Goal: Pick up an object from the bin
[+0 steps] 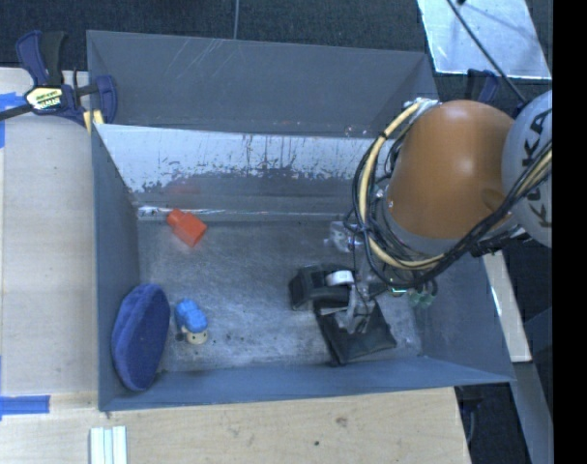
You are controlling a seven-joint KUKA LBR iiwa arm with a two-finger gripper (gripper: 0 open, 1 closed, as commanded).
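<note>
Camera view: the gripper (339, 300) sits low in the right front part of the bin (254, 114), directly above a flat black object (368, 342) near the front wall. Whether the gripper is open or closed cannot be determined. Well apart to the left lie an orange block (187, 226) by the back wall, a blue oval pad (138, 336) and, just beside it, a small blue-and-tan piece (190, 320).

Grey bin (264, 288): orange block (187, 226), blue pouch (140, 336), blue toy (190, 321), black slab (375, 341).
</note>
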